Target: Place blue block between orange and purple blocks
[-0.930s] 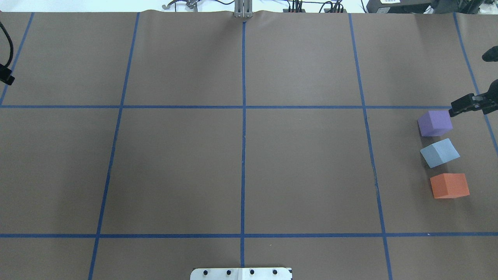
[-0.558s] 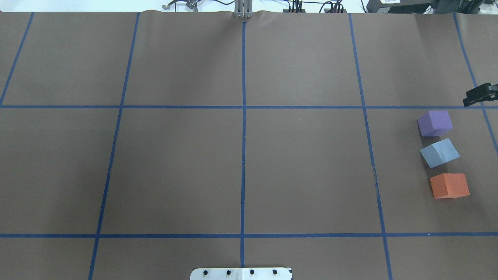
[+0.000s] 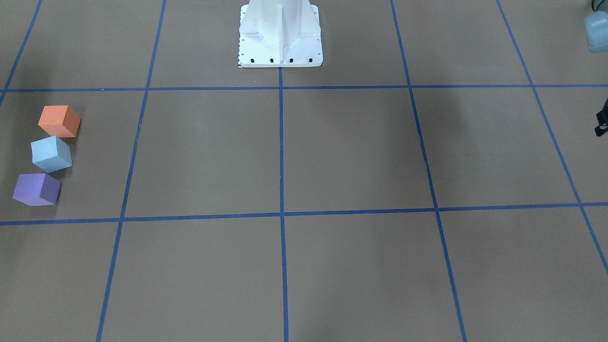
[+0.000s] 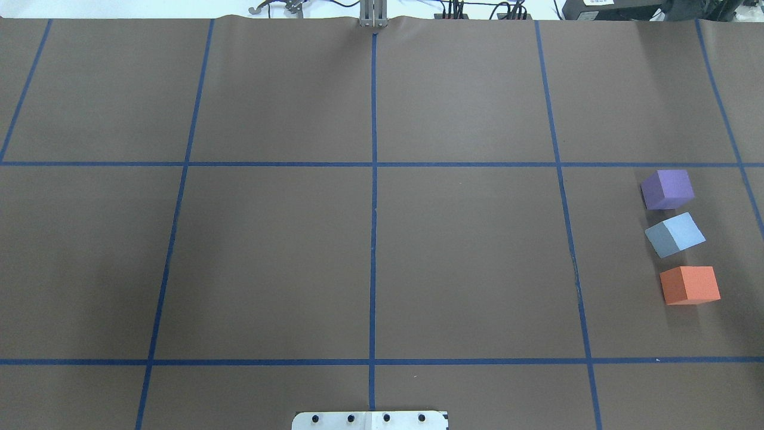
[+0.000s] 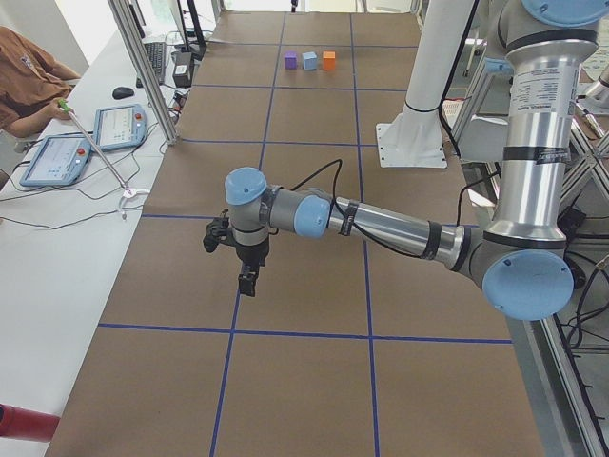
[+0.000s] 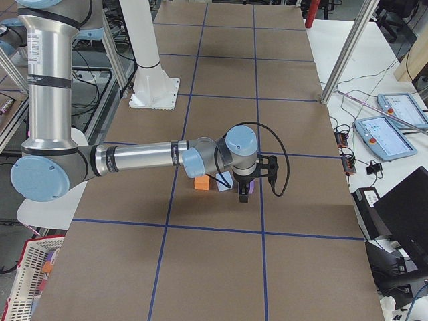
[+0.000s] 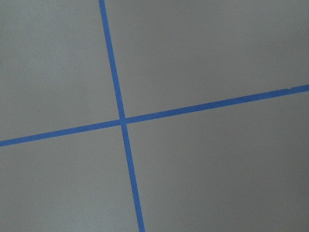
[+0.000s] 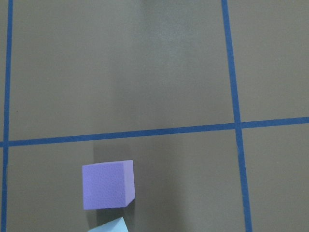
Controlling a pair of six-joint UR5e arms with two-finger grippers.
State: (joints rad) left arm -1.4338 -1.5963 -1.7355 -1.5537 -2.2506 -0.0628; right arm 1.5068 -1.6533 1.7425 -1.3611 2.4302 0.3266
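The purple block point(image 4: 668, 189), the blue block point(image 4: 674, 234) and the orange block point(image 4: 690, 285) stand in a row at the table's right, with the blue one in the middle and turned at an angle. The front-facing view shows them at its left: orange point(image 3: 59, 121), blue point(image 3: 51, 154), purple point(image 3: 36, 189). The right wrist view shows the purple block point(image 8: 107, 184) and a corner of the blue one point(image 8: 110, 227). My right gripper point(image 6: 243, 194) hangs above, beside the purple block. My left gripper point(image 5: 246, 282) hovers over bare table, far from the blocks. I cannot tell whether either is open or shut.
Blue tape lines divide the brown table cover into squares. The white robot base point(image 3: 280, 38) stands at the near middle edge. Operators' tablets point(image 5: 57, 157) and cables lie on the white bench beyond the table's far side.
The right gripper has drawn back from beside the purple block and left the overhead view at its right edge. The left arm's tip has gone from the left edge. The blocks have not moved.
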